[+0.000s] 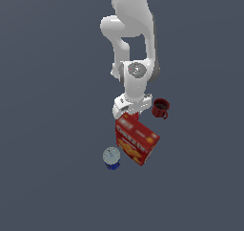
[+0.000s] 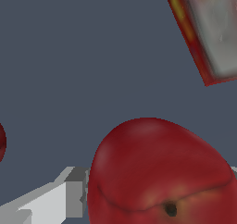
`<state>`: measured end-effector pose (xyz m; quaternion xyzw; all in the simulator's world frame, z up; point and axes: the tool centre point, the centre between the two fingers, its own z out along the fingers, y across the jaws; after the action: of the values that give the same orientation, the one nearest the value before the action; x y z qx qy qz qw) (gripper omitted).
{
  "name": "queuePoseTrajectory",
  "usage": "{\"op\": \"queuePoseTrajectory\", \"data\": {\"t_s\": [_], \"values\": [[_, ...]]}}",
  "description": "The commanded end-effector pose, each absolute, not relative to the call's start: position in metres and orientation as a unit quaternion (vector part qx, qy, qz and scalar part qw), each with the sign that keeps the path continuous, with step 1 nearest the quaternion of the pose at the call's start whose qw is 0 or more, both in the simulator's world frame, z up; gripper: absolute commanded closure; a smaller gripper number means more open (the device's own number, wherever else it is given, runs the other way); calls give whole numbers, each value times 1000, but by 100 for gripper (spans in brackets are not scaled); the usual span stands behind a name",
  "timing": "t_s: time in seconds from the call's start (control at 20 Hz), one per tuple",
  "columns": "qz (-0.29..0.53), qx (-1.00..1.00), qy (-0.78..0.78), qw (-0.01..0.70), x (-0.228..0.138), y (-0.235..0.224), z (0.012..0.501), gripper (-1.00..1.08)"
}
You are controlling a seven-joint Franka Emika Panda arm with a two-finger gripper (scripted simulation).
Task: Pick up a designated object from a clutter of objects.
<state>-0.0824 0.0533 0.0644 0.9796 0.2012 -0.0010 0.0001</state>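
- Plain dark grey-blue floor, flat, no edges or walls in either view — just clutter in the middle of the exterior view.
- Arm comes down from 12 o'clock in the exterior view; the gripper sits low, at the box's 12 o'clock edge.
- Key relation — the apple lies right at the gripper, filling the near part of the wrist view, dimple and dark stem spot facing the camera.
- One grey-white finger shows right beside the apple's flank, at its 9 o'clock in the wrist view; whether it actually touches I cannot tell. The other finger is barely in frame, if at all.
- Jaws: spread wide enough to straddle the apple on the visible side, but clamped or still loose — cannot tell.
- Apple is round, so no long axis to line up; only centring between the fingers matters, and it looks roughly centred.
- In the exterior view the apple is almost fully hidden under the wrist — only a red sliver peeks between gripper and box.
- Box, red and yellow print, lies just past the apple, at 6 o'clock from the gripper in the exterior view; its corner shows in the wrist view, apart from the apple.
- Mug, dark red, near the gripper at its 3 o'clock, apart from it.
- Clear-and-blue jar at 8 o'clock from the box, out of the way.
- Judgement: next move hinges on a firm squeeze, then a straight lift clear of the box corner.
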Motion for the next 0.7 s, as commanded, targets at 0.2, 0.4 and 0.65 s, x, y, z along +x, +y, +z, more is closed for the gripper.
{"op": "queuePoseTrajectory", "data": {"t_s": [0.2, 0.4, 0.65], "values": [[0, 980, 201, 0, -74, 39, 101, 108], [0, 979, 201, -1, -67, 27, 133, 108], [0, 979, 202, -1, -57, 10, 178, 108]]}}
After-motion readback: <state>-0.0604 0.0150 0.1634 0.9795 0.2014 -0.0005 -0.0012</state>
